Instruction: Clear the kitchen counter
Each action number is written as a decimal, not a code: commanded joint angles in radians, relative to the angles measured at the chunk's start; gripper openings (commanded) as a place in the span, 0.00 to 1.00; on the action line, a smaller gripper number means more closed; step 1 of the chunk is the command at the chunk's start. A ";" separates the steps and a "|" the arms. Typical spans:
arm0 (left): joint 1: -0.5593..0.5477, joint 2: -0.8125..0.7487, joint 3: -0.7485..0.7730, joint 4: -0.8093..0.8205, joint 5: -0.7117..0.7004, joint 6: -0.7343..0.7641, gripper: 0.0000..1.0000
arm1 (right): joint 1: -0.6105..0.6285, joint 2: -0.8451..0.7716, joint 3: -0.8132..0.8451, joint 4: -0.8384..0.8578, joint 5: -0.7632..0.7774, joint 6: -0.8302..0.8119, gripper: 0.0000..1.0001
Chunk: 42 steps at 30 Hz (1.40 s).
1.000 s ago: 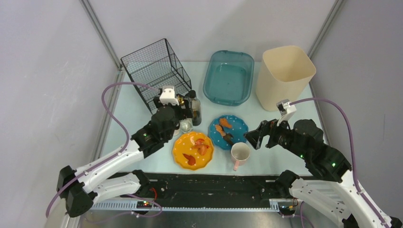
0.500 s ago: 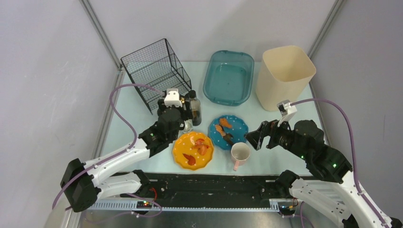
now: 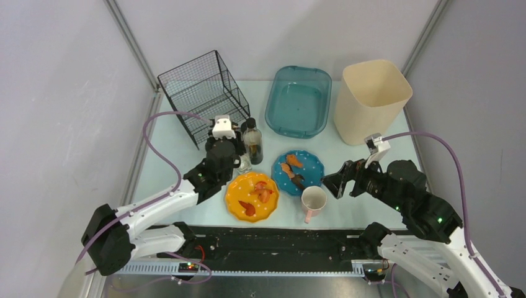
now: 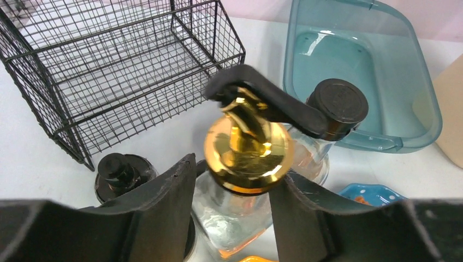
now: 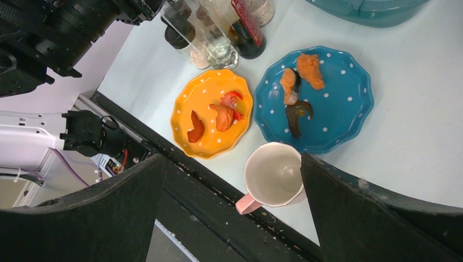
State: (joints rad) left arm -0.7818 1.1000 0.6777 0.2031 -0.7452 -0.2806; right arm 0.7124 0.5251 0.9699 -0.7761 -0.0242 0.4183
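Note:
On the pale mint kitchen counter point(image 3: 166, 162) a clear glass pump bottle point(image 4: 245, 150) with a gold collar and black spout stands between the fingers of my left gripper point(image 4: 233, 174). Both pads press its sides. Beside it are a dark bottle point(image 3: 253, 144) with a black cap point(image 4: 338, 103) and a small black-capped shaker point(image 4: 117, 172). An orange plate point(image 3: 236, 186) and a blue plate point(image 3: 312, 162) hold food scraps. A pink mug point(image 3: 313, 200) stands near the front edge. Over it my right gripper point(image 3: 335, 180) hangs open, and the mug point(image 5: 273, 174) shows between its fingers.
A black wire basket point(image 3: 201, 93) stands at the back left, just behind the bottles. A teal tub point(image 3: 298, 99) sits at the back middle and a tall beige bin point(image 3: 371, 99) at the back right. The black front rail point(image 3: 279, 239) borders the near edge.
My left gripper has moved forward around the pump bottle and its jaws have closed in on it. The right arm has barely shifted.

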 commanded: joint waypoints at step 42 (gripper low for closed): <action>0.052 -0.085 0.727 -0.505 0.043 0.249 0.00 | 0.005 -0.002 -0.015 0.092 -0.098 0.004 0.98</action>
State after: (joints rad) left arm -0.7547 0.9909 1.2720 -0.3481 -0.6758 -0.1196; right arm 0.7124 0.5205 0.9520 -0.7376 -0.0963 0.4290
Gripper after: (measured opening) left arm 0.392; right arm 0.983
